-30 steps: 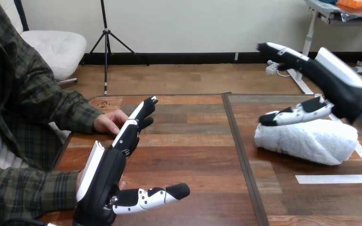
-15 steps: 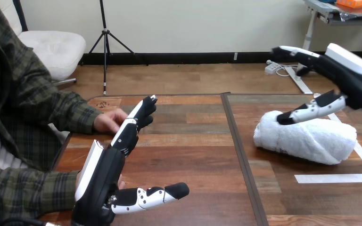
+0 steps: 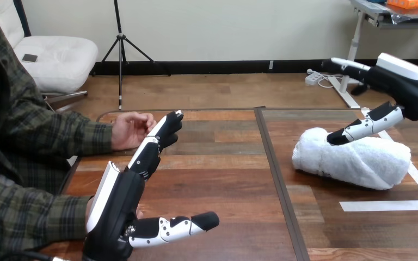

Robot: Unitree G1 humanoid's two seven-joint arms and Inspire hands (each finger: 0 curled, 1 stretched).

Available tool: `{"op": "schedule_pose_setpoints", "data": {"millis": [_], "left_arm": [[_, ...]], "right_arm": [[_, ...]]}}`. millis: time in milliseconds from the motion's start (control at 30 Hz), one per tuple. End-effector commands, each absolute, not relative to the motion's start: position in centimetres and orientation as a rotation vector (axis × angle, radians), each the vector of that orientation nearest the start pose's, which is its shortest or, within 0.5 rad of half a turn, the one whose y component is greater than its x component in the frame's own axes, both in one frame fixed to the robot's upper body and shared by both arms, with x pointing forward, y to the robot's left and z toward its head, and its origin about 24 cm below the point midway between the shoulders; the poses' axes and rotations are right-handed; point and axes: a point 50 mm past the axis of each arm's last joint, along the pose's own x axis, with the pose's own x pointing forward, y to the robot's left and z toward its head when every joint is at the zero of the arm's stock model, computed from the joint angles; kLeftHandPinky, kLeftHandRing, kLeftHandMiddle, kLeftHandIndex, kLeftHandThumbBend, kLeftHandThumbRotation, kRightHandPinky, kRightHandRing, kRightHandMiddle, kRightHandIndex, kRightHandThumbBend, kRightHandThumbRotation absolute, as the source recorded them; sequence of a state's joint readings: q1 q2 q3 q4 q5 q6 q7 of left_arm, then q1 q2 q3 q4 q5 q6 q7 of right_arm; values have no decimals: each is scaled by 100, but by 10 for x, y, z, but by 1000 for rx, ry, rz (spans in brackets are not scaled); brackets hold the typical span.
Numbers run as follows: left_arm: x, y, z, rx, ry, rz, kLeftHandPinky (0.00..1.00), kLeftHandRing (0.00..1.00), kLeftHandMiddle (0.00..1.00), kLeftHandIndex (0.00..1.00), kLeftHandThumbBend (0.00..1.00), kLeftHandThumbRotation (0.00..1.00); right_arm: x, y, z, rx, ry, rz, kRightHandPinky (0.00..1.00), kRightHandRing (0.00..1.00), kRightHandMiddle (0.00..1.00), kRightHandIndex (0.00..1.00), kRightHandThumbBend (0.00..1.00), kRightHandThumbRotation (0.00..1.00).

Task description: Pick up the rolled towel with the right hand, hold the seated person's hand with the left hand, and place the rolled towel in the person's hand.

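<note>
A white rolled towel (image 3: 354,159) lies on the table's right half. My right hand (image 3: 400,89) hovers open just above its right end, fingers stretched leftward and thumb (image 3: 366,126) pointing down over the towel, apart from it. My left hand (image 3: 121,204) stands open on its edge at the lower left, fingers (image 3: 158,140) reaching up the table and thumb (image 3: 177,226) out to the right. The person's hand (image 3: 130,129) is raised at the left, loosely curled, just beside my left fingertips; whether they touch I cannot tell. The person's other hand is hidden behind my left palm.
A dark seam (image 3: 276,176) runs down the wooden table (image 3: 223,179), splitting it in two. White tape lines (image 3: 389,206) mark the table's right part, below and right of the towel.
My right hand has drawn back to the right and a little down, over the towel's right end. The person's hand has lifted off the table. My left hand has kept still.
</note>
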State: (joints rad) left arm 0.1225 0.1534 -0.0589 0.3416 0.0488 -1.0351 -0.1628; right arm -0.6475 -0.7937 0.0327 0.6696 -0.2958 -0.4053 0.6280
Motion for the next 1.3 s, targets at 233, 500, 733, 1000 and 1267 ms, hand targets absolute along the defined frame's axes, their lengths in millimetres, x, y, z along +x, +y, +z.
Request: {"op": "schedule_pose_setpoints", "data": {"millis": [233, 500, 733, 1000, 1267], "left_arm": [[194, 161, 50, 237, -648, -302, 89, 94, 95, 92, 100, 23], [193, 162, 52, 245, -652, -307, 89, 94, 95, 92, 100, 22], [192, 160, 53, 238, -653, -315, 88, 94, 95, 92, 100, 23], [191, 159, 55, 230, -657, -320, 89, 94, 95, 92, 100, 22], [188, 159, 59, 237, -670, -317, 89, 94, 95, 92, 100, 23]], "right_arm": [[363, -291, 187, -1180, 88, 464, 89, 100, 100, 99, 100, 40], [369, -290, 175, -1242, 149, 458, 89, 100, 99, 99, 100, 44], [374, -286, 165, -1316, 192, 448, 85, 99, 99, 98, 100, 45], [378, -281, 153, -1367, 232, 447, 82, 97, 98, 98, 100, 37], [382, -276, 136, -1441, 290, 429, 86, 97, 96, 97, 99, 30]]}}
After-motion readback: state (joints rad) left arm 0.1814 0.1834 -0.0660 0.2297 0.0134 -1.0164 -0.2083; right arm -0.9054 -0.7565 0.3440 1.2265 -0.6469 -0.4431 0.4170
